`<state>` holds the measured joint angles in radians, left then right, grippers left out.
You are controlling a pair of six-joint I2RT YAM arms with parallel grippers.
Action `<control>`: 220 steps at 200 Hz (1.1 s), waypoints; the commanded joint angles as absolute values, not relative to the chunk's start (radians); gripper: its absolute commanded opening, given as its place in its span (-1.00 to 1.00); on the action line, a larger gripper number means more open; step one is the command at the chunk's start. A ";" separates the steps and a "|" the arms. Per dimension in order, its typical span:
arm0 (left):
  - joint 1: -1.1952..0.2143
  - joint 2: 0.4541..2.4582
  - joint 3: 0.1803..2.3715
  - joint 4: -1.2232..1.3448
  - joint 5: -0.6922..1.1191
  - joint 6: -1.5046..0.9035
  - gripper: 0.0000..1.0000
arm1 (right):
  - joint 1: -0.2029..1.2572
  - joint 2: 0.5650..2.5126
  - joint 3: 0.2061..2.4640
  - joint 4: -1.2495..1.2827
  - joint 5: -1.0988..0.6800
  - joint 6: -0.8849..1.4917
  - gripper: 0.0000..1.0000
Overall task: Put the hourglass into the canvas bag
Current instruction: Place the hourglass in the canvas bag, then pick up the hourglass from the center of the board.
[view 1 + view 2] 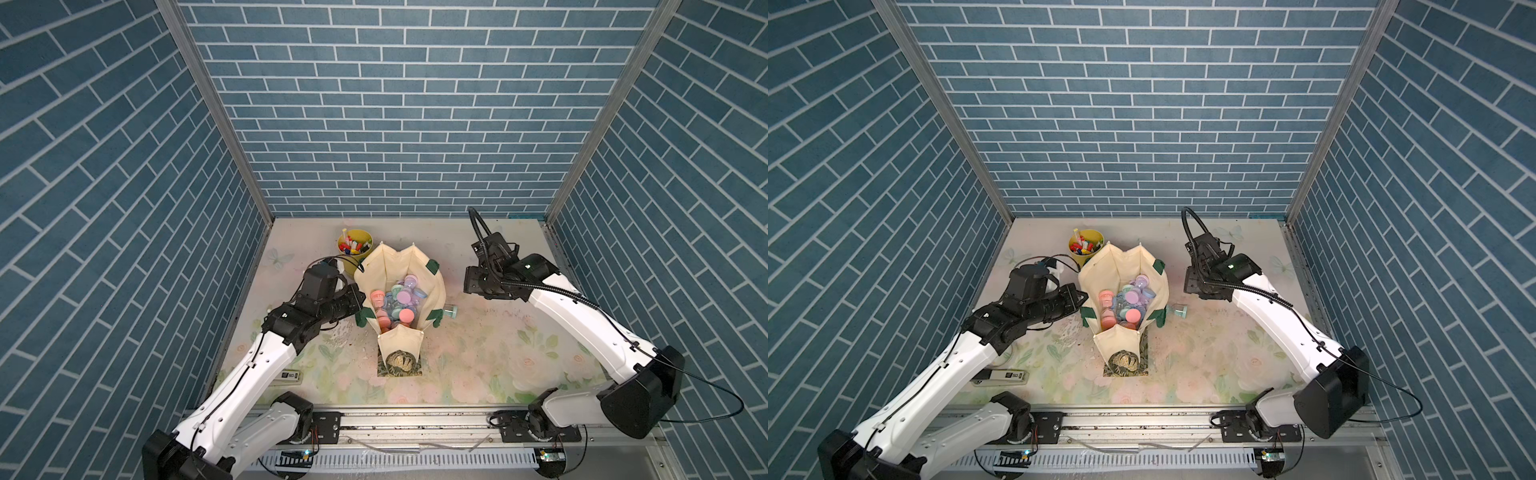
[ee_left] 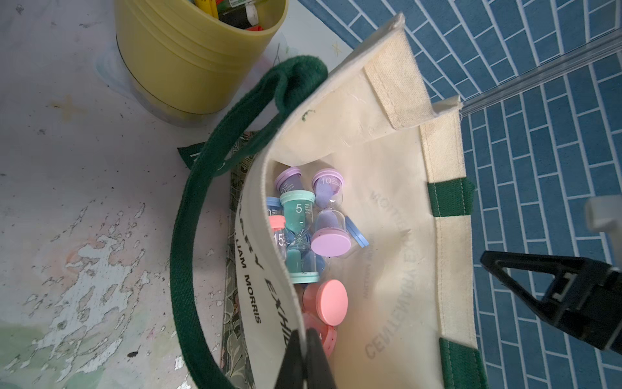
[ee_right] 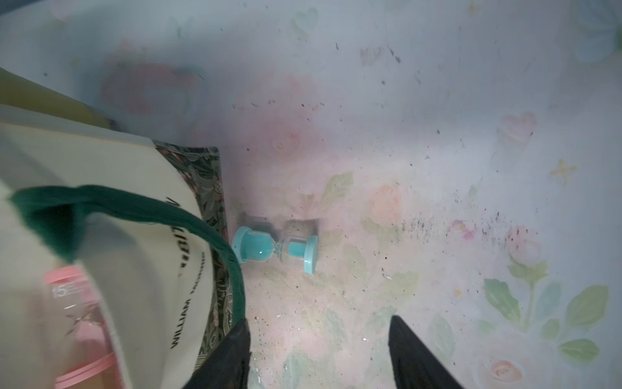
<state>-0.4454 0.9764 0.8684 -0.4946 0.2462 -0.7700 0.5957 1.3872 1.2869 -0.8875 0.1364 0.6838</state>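
In both top views: canvas bag open at frame centre on the table, crammed with coloured timers; teal hourglass lying outside, just beside its right side. Left wrist: left tool pinched tight on the bag's rim. Right wrist: right tool parted, gripping nothing; hourglass flat on the table just beyond, beside the bag's base.
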 commanded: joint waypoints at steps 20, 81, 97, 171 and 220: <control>-0.448 0.986 0.885 -0.495 0.254 -0.750 -1.00 | 0.561 1.481 1.210 -0.803 -0.028 0.532 0.30; -0.448 0.982 0.876 -0.494 0.254 -0.756 -1.00 | 0.563 1.673 1.254 -0.753 -0.081 0.351 0.35; -0.449 0.982 0.879 -0.497 0.253 -0.753 -1.00 | 0.563 1.703 1.264 -0.733 -0.123 0.324 0.35; -0.448 0.986 0.876 -0.492 0.255 -0.757 -1.00 | 0.571 1.804 1.302 -0.676 -0.191 0.255 0.42; -0.448 0.989 0.876 -0.494 0.256 -0.757 -1.00 | 0.589 1.884 1.332 -0.677 -0.210 0.242 0.45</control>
<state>-0.4454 0.9783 0.8688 -0.4915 0.2481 -0.7692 0.5716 1.8511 1.3045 -0.6762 -0.1825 0.2943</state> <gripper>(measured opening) 0.057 0.723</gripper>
